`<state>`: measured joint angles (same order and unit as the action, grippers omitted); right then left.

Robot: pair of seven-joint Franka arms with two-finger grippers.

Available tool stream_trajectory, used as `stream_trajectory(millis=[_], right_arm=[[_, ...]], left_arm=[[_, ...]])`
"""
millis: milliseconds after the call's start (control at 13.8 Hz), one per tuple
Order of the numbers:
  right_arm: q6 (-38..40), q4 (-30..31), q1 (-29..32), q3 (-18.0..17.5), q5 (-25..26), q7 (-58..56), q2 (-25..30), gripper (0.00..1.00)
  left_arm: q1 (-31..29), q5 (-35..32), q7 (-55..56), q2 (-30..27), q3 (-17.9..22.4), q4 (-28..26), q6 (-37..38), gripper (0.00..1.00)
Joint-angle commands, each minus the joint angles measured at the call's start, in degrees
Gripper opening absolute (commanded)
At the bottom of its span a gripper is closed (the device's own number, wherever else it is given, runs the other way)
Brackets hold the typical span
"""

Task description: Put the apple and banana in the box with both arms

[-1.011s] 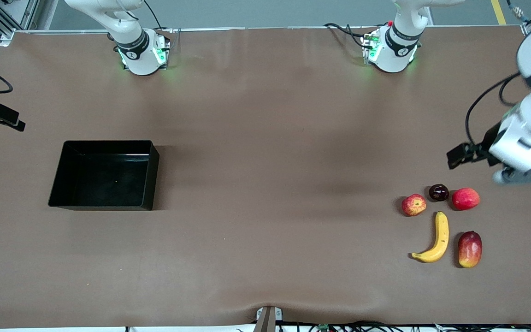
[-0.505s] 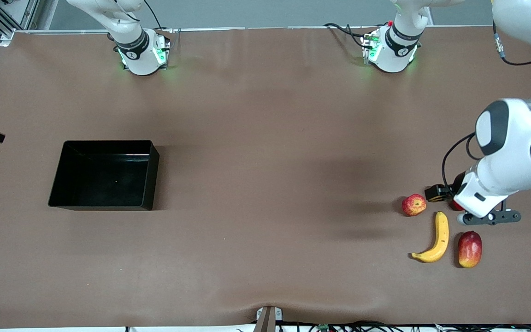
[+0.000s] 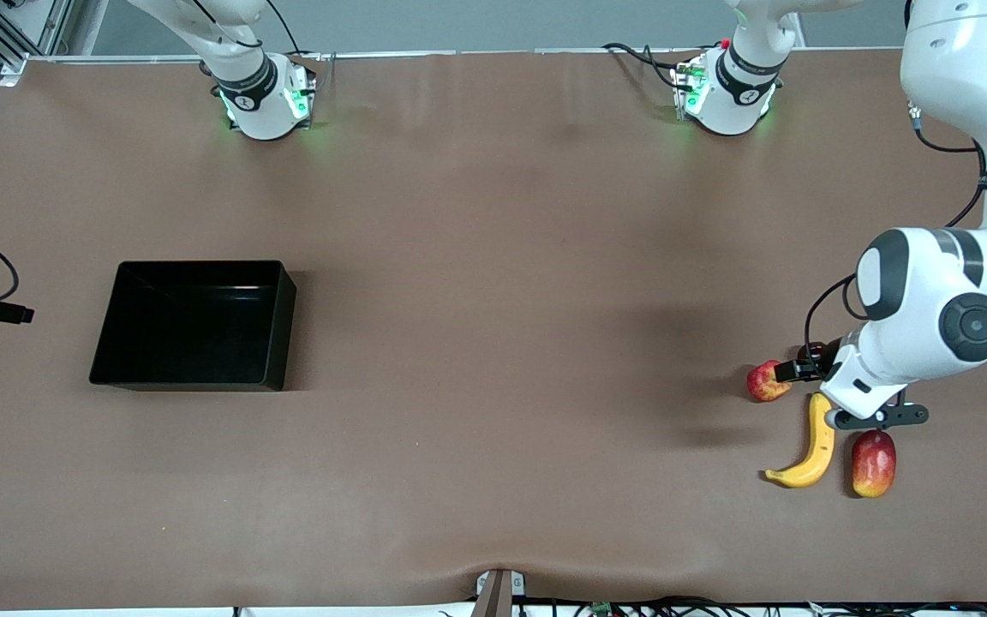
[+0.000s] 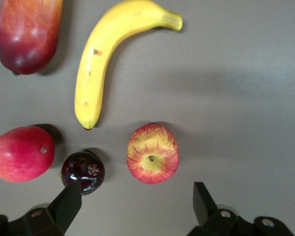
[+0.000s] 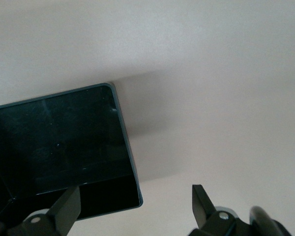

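The apple (image 4: 153, 153) lies on the brown table (image 3: 493, 343) at the left arm's end, directly under the left gripper (image 4: 135, 206), and in the left wrist view it sits between the two spread black fingertips (image 4: 68, 202), not touched by either. The jaws stand wide apart and hold nothing. The banana (image 3: 809, 447) lies just beside the apple, nearer to the front camera, one blunt end close to the apple and its curve running away from it. Around them lie three other fruits: a small dark round fruit (image 4: 83, 171) next to the apple and almost under one fingertip, a pinkish-red round fruit (image 4: 21, 153) beside that, and an elongated red-yellow fruit (image 3: 874, 463) alongside the banana. The left arm (image 3: 939, 308) reaches from its base out along the table's end and bends down over the fruit cluster, its wrist pointing straight down, hiding part of the apple in the front view. The box (image 3: 194, 326) sits well apart from the fruits, toward the right arm's end of the table, and it holds nothing. The right gripper (image 5: 132, 209) hovers over the table beside one corner of the box, fingers wide apart and empty; in the front view only part of that arm shows at the picture's edge.
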<state>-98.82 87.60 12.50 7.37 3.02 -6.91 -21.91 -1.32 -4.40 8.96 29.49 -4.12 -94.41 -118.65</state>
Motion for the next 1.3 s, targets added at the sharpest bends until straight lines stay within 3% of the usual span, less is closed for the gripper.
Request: stream_trajectory(millis=[0,289,505,794,939,1083,1155,1227], right_arm=[[-0.1,0.1,1.0,-1.1,0.9,-1.2,-2.5,1.00],[-7.4,4.5,3.3,-1.2,0.7,-13.4,-4.8,1.00],[-15.3,11.3,3.8,-1.2,-2.3,-13.7,-4.8,1.00],[-15.4,14.2,3.2,-1.2,-5.8,-13.3,-4.8,1.00],[-16.1,15.3,3.3,-1.2,-5.8,-13.4,-4.8,0.78],[-21.0,18.5,3.4,-1.2,-5.9,-13.9,-5.0,0.62],[-23.3,20.1,3.2,-1.3,-5.9,-13.9,-4.9,0.54],[-23.7,20.3,3.1,-1.3,-5.9,-13.9,-4.9,0.36]], left_arm=[[-0.3,-0.7,0.1,1.4,-0.1,-0.2,-0.7,1.00],[-0.3,-0.4,1.3,4.7,-0.2,-0.2,-2.9,1.00],[-0.4,-0.5,1.8,5.3,-0.2,-1.9,-5.5,1.00],[-0.8,0.1,1.8,6.5,-0.2,-3.7,-9.0,1.00],[-0.9,0.2,1.8,7.0,-0.2,-3.8,-9.3,1.00],[-1.0,0.2,1.8,7.1,-0.3,-3.8,-9.3,0.68],[-1.0,0.3,1.8,7.4,-0.3,-3.7,-9.3,0.48],[-1.0,0.2,0.6,7.2,-0.2,-3.6,-9.3,0.12]])
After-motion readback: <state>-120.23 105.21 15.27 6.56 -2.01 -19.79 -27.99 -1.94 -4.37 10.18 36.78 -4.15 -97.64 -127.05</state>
